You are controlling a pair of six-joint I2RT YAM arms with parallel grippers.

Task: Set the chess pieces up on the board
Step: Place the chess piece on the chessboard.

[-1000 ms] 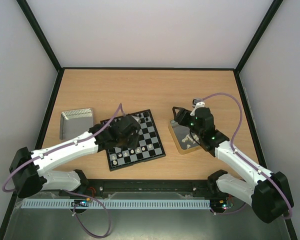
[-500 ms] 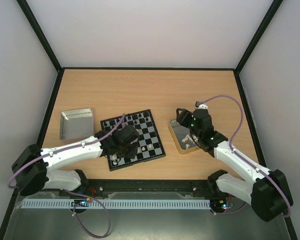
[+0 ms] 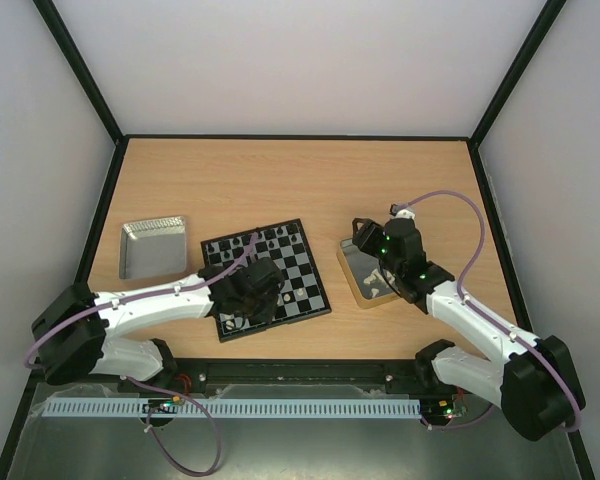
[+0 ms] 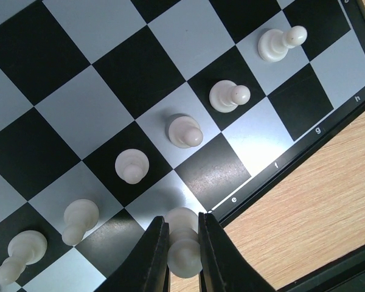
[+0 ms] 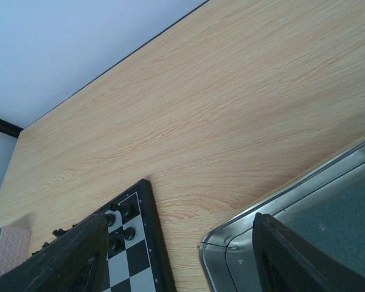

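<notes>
Pale walls enclose a wooden table. At its left, a silver tray is recorded, set apart from the chessboard, which lies at a slight angle near the middle of the table's near half.

The left claw is found low over the near-left part of the board. Its fingers are pressed in on a white chess piece, which is pinched between them over an edge-row square beside the border letter "e". Its type cannot be told. A diagonal line of white pawns is seen standing one row in, each on its own square. Black pieces are ranged along the board's far edge.

To the right of the board, close by it but not touching, a gold-rimmed tray is noted with loose white pieces lying in it. The right claw is held above the tray's left corner, fingers spread wide, with nothing between them.
</notes>
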